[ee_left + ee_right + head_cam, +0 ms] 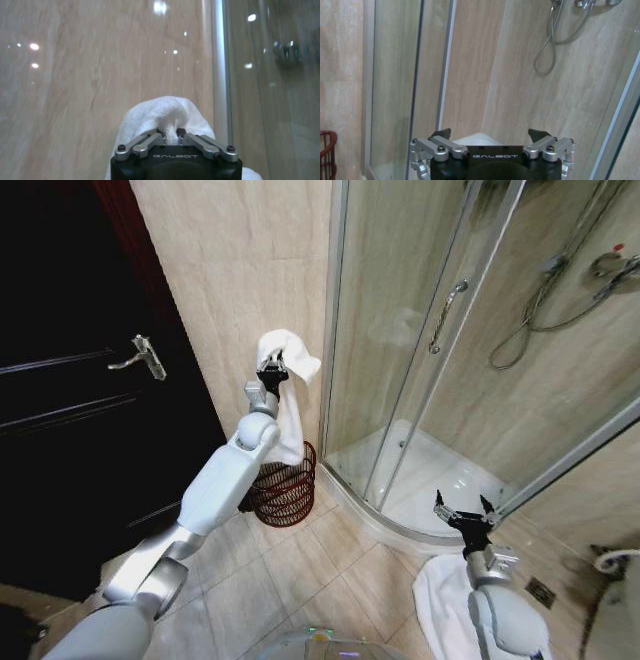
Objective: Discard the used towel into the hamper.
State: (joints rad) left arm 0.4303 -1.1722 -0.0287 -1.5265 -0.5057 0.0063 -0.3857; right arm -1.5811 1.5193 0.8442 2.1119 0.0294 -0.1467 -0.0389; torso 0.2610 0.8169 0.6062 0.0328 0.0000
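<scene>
Gripping white towel point(290, 355), left hand point(272, 367), above hamper point(285, 492)

A dark door with a lever handle point(143, 356) fills the left; a glass shower enclosure point(420, 350) with a hose point(535, 320) occupies the right.

— What carries everything here?
— A floor point(300, 570) of pale beige tiles.
— What stands on it?
— A dark red wire hamper point(285, 492), close against the wall, just beside the curved white base of the shower point(375, 520).
— Anything else lying there?
— A white towel point(440, 600), spread flat on the tiles before the shower base.
</scene>
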